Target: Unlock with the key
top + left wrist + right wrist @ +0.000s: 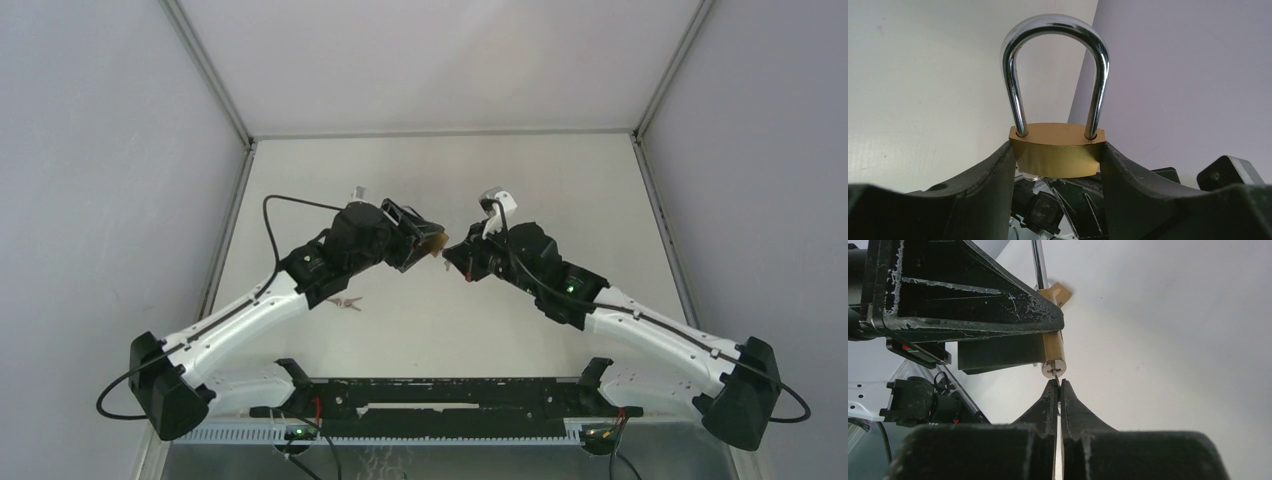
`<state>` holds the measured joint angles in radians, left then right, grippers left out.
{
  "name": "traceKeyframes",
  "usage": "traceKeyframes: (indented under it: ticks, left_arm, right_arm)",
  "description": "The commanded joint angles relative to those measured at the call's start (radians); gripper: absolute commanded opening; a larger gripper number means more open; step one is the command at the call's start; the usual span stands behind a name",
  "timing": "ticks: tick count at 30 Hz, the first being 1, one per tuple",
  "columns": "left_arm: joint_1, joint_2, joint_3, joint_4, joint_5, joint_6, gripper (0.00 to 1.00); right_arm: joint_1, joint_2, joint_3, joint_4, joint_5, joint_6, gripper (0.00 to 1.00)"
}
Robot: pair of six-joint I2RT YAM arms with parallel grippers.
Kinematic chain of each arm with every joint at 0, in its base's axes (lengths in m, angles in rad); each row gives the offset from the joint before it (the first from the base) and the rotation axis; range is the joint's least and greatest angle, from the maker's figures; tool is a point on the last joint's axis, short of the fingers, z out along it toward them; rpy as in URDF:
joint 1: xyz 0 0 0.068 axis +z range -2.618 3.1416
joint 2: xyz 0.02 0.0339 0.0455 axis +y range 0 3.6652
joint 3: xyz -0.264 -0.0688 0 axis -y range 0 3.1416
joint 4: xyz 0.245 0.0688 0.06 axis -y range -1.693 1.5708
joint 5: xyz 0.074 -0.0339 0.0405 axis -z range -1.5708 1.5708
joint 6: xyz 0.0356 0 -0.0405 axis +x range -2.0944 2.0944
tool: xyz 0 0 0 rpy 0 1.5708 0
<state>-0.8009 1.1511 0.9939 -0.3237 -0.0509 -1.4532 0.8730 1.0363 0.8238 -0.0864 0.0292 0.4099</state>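
My left gripper [1057,159] is shut on a brass padlock [1056,156] with a closed steel shackle [1055,65], held above the table. In the top view the padlock [436,240] sits between the two grippers. My right gripper [1058,386] is shut on a thin key [1057,379], seen edge-on. The key's tip is in the keyhole of the padlock's silver cylinder [1053,369]. In the top view the right gripper [452,256] meets the left gripper [428,240] at mid-table.
Spare keys on a ring [346,302] lie on the table below the left arm. White walls and metal frame posts [207,72] enclose the table. A black rail [440,395] runs along the near edge.
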Motion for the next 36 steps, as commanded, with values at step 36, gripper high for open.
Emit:
traceKeyframes:
  ticks: [36]
  left_arm:
    - [-0.057,-0.166,-0.080,0.231,0.108,0.236,0.00]
  right_arm:
    - [-0.071,0.034,0.092,0.299,-0.191,0.268,0.00]
